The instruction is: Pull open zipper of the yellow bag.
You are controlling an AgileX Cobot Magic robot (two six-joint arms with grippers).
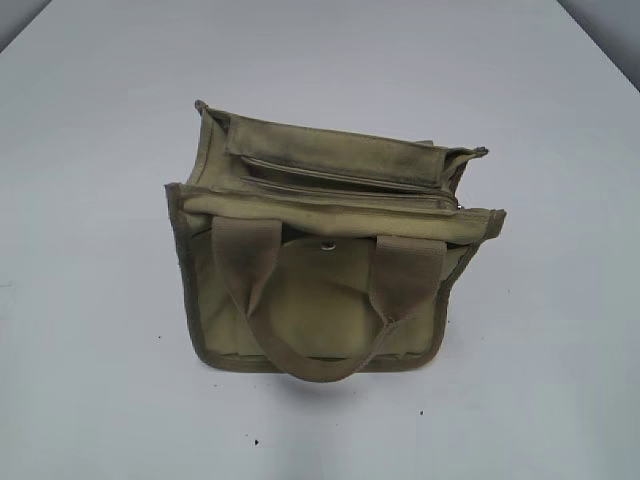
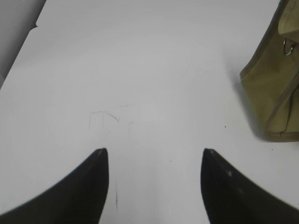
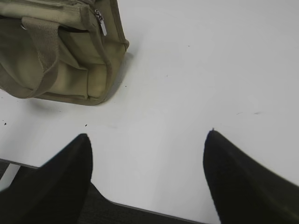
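Note:
The yellow bag stands upright mid-table, handles drooping over its near face. Its zipper runs along the top, and the line looks closed. In the right wrist view the bag is at the upper left, with the silver pull tab hanging at its near top corner. My right gripper is open over bare table, well short of the bag. The left wrist view catches only a corner of the bag at the right edge. My left gripper is open and empty. Neither arm shows in the exterior view.
The white table surrounds the bag on all sides. Its front edge runs just under my right gripper. Another table edge shows at the upper left of the left wrist view. A small metal ring hangs on the bag's side.

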